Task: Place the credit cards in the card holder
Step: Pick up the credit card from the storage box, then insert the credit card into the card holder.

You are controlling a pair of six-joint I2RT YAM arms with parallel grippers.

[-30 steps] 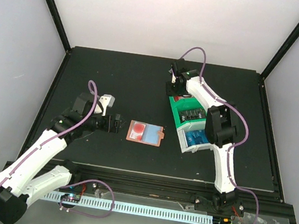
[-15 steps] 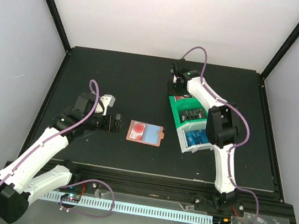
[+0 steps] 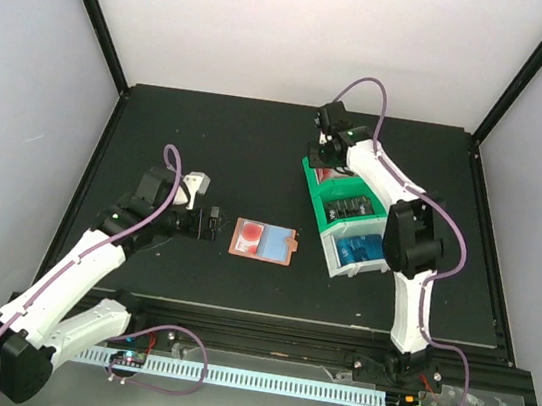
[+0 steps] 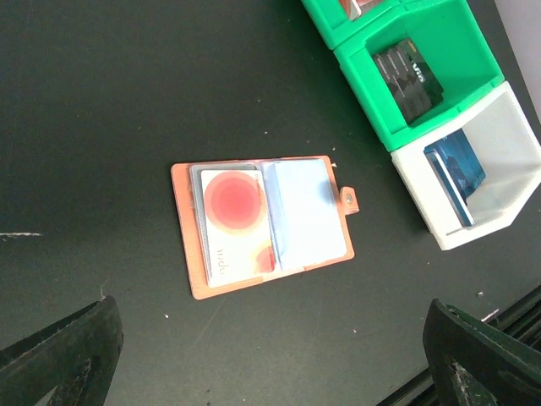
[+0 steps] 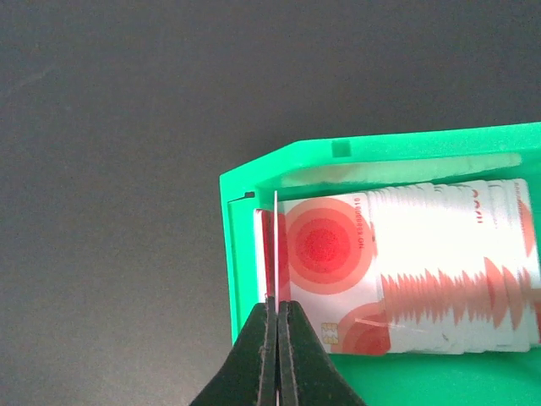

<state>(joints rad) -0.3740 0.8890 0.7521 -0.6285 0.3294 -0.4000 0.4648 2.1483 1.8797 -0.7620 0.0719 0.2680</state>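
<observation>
The salmon card holder (image 3: 264, 240) lies open on the black table; a red-and-white card (image 4: 232, 224) sits in its left pocket (image 4: 262, 224). My left gripper (image 3: 210, 223) hovers just left of it, open and empty, its fingertips wide apart at the bottom corners of the left wrist view (image 4: 270, 372). My right gripper (image 3: 330, 156) is over the far green compartment, shut on one red-and-white credit card (image 5: 275, 245) seen edge-on, upright between the fingers (image 5: 276, 309). More red-and-white cards (image 5: 406, 271) lie fanned in that compartment below it.
The green-and-white tray (image 3: 313, 194) stands right of the card holder. Its middle green compartment holds dark cards (image 4: 408, 79), and its near white compartment (image 4: 507, 127) holds blue cards (image 4: 456, 169). A black frame rail runs along the table's near edge.
My right gripper has closed onto the edge of a red-and-white card in the far compartment and shifted slightly right. The left arm has barely moved.
</observation>
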